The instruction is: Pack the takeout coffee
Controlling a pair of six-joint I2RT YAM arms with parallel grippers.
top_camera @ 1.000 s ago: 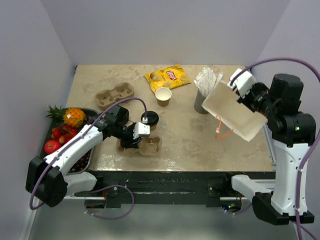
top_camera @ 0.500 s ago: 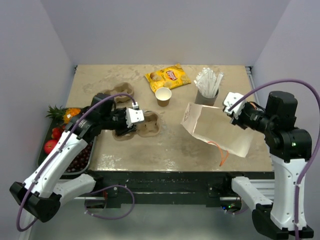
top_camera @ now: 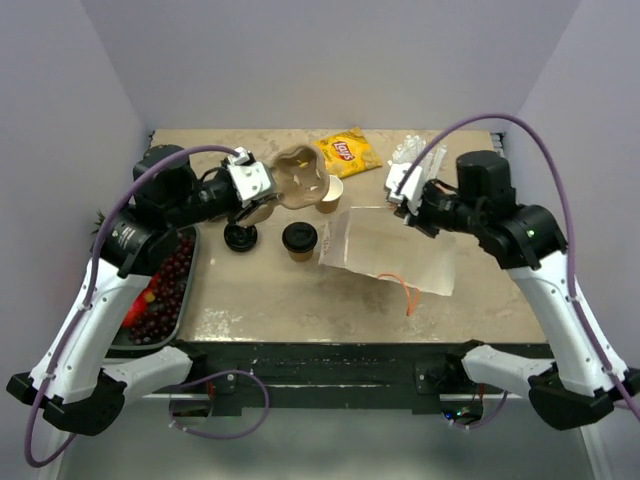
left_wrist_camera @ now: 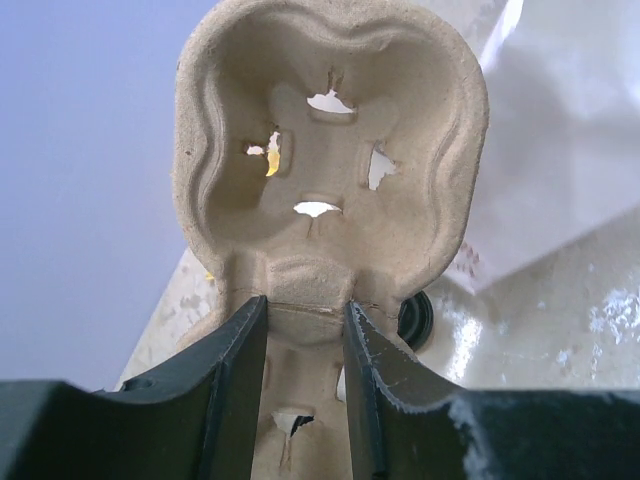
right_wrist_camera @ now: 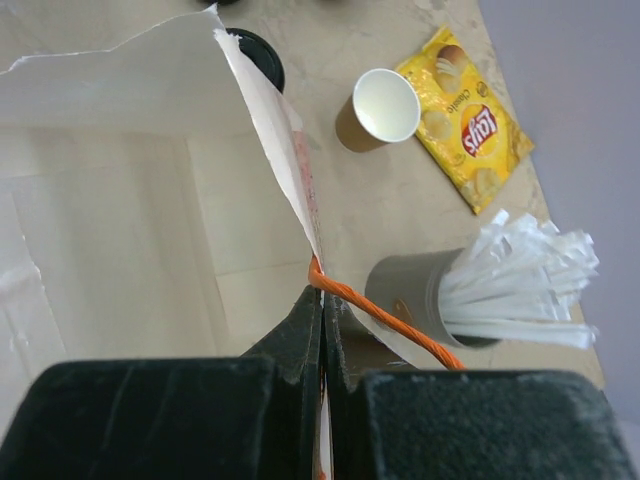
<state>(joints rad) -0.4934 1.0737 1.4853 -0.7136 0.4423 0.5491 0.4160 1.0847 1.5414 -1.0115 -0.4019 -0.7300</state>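
Note:
The takeout coffee, a tan paper cup with a black lid (top_camera: 298,238), stands mid-table just left of the bag's mouth; its lid (right_wrist_camera: 255,50) shows past the bag's edge. An open tan cup (top_camera: 328,192) (right_wrist_camera: 378,108), white inside, stands behind it. My left gripper (top_camera: 263,192) (left_wrist_camera: 300,310) is shut on the narrow middle of the tan pulp carrier (top_camera: 298,180) (left_wrist_camera: 330,150), held tilted in the air. My right gripper (top_camera: 405,200) (right_wrist_camera: 322,300) is shut on the rim of the white paper bag (top_camera: 390,252) (right_wrist_camera: 130,200), beside its orange handle (right_wrist_camera: 385,312).
Another black round lid (top_camera: 240,238) (left_wrist_camera: 415,318) sits left of the lidded cup; whether a cup is under it I cannot tell. A grey cup of white straws (top_camera: 412,160) (right_wrist_camera: 440,300) and a yellow chips bag (top_camera: 343,152) (right_wrist_camera: 470,120) lie at the back. A fruit tray (top_camera: 190,270) lines the left edge.
My left arm has lifted the pulp carrier off the table and swung it back. My right arm has brought the bag down and leftward, now held in the air over the table.

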